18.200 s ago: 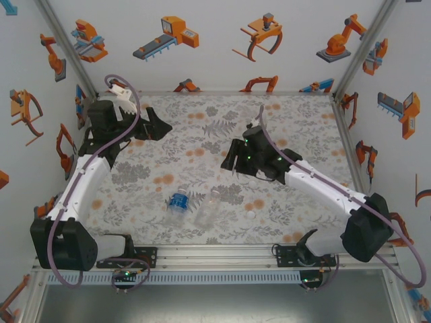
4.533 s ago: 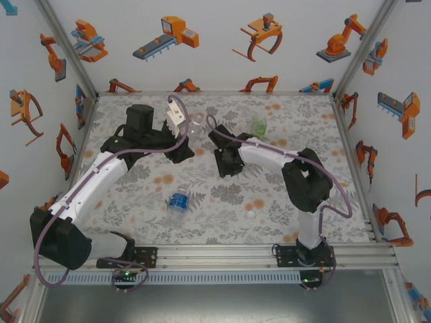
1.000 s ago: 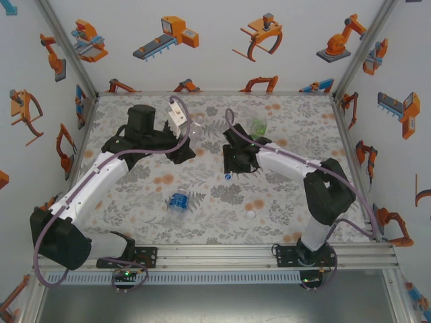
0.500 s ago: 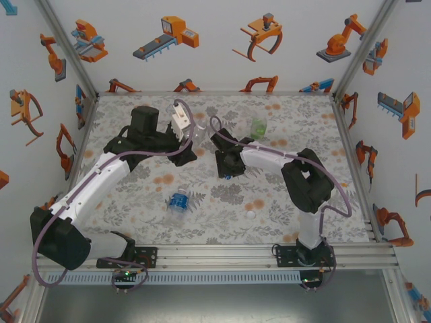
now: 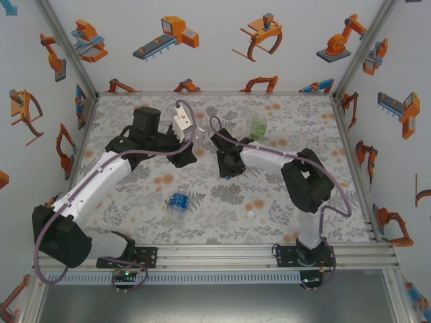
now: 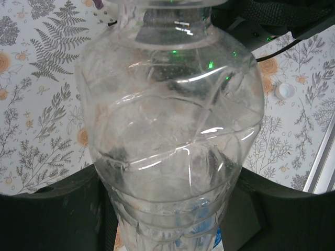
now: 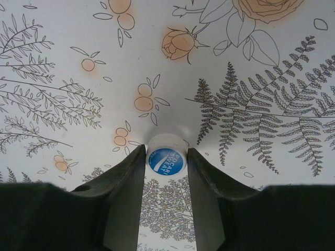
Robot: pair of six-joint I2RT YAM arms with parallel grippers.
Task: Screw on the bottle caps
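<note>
My left gripper (image 5: 190, 142) is shut on the plain colourless bottle (image 6: 170, 130), held above the table at the back middle; its black fingers (image 6: 57, 209) press the lower body from both sides. The bottle's open neck points away from the wrist. My right gripper (image 7: 166, 160) is down on the table, its fingers (image 7: 125, 178) touching both sides of a white bottle cap (image 7: 166, 156) with a blue printed top. From above, that cap (image 5: 229, 176) shows just below the right gripper (image 5: 227, 169). The green-tinted bottle (image 5: 258, 126) stands at the back. The blue-label bottle (image 5: 178, 202) lies near the front.
Another white cap (image 5: 250, 214) lies loose near the front, right of the blue-label bottle; it also shows as a small white cap (image 6: 284, 91) in the left wrist view. The flowered table (image 5: 303, 134) is walled in on three sides.
The right arm's elbow has swung leftward, and its fingers have closed in on the blue-topped cap. The left arm holds the colourless bottle almost still.
</note>
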